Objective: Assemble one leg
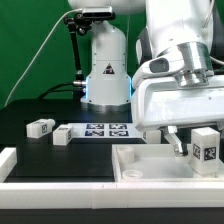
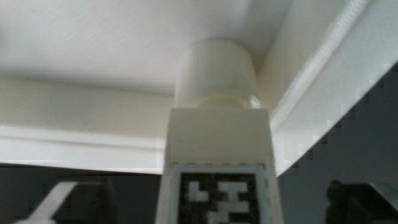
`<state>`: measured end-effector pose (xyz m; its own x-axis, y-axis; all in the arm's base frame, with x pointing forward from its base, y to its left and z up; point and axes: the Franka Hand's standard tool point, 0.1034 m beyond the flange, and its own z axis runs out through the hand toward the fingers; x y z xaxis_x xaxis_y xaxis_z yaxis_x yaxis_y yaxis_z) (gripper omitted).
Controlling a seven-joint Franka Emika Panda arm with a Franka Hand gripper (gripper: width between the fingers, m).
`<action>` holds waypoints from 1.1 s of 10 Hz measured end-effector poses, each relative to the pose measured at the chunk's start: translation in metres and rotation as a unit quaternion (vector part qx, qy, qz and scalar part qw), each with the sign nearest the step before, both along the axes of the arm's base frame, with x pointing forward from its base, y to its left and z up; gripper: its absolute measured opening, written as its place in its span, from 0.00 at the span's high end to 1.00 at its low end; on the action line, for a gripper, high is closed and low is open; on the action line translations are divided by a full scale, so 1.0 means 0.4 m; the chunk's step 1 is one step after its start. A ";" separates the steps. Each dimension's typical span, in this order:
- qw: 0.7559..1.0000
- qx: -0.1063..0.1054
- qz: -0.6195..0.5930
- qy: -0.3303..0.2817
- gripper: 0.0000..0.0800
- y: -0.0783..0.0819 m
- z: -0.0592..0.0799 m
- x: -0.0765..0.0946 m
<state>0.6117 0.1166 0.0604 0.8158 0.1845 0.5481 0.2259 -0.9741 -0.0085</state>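
Note:
A white leg (image 1: 205,148) with a black-and-white tag stands upright on the large white tray-like piece (image 1: 145,165), near the exterior view's right edge. In the wrist view the leg (image 2: 222,150) fills the middle, and its round end meets an inner corner of the tray-like piece (image 2: 89,110). My gripper (image 1: 200,140) straddles the leg. One dark finger (image 1: 178,144) shows beside it in the exterior view. In the wrist view my gripper (image 2: 214,205) is open, and both fingers (image 2: 64,203) stand apart from the leg with dark gaps on each side.
Two more legs (image 1: 40,127) (image 1: 62,134) lie on the black table at the exterior view's left. The marker board (image 1: 106,129) lies to the right of them by the robot base (image 1: 106,70). A white wall (image 1: 60,192) runs along the front edge.

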 end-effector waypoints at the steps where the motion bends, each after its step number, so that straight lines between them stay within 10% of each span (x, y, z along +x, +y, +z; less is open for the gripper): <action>1: 1.000 0.000 0.000 0.000 0.20 0.000 -0.001 0.000; 7: 0.999 0.003 -0.007 0.048 0.19 -0.001 0.103 0.004; 11: 0.979 0.003 0.008 0.205 0.19 0.007 0.078 0.002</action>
